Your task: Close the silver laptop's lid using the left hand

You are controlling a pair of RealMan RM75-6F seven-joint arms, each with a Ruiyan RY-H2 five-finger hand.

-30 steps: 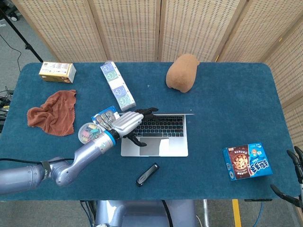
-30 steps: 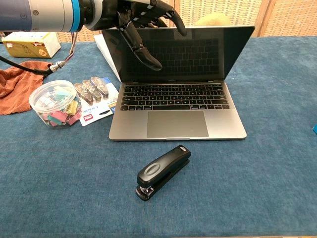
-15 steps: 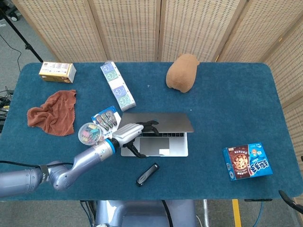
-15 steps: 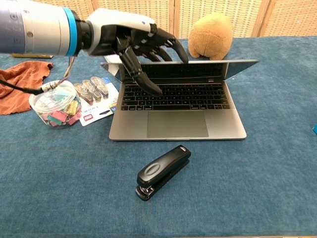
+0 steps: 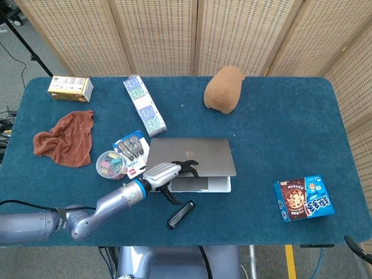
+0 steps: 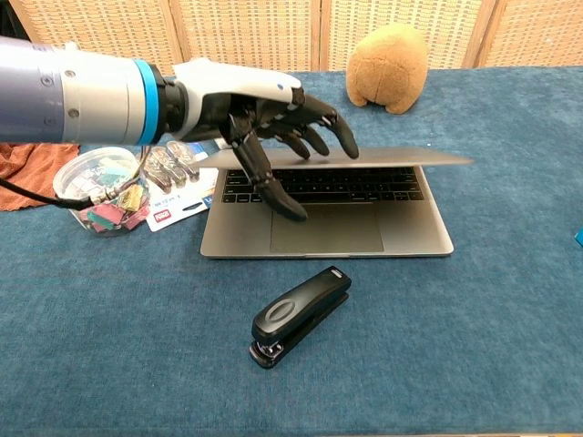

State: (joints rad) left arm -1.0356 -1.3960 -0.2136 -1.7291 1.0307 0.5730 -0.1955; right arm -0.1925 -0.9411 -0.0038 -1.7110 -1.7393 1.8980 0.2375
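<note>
Left hand [image 6: 264,114] spread, holding nothing, fingers [image 6: 314,123] on lid [image 6: 364,157] near its front edge: risks trapping thumb over keyboard.

Left hand [image 6: 264,118] pushed laptop lid [image 5: 192,156] down, nearly closed.

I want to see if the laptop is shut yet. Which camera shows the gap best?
The chest view: it looks in from the front, so the silver laptop shows keys under its lowered lid. The head view shows mostly the lid's top, under the left hand.
</note>
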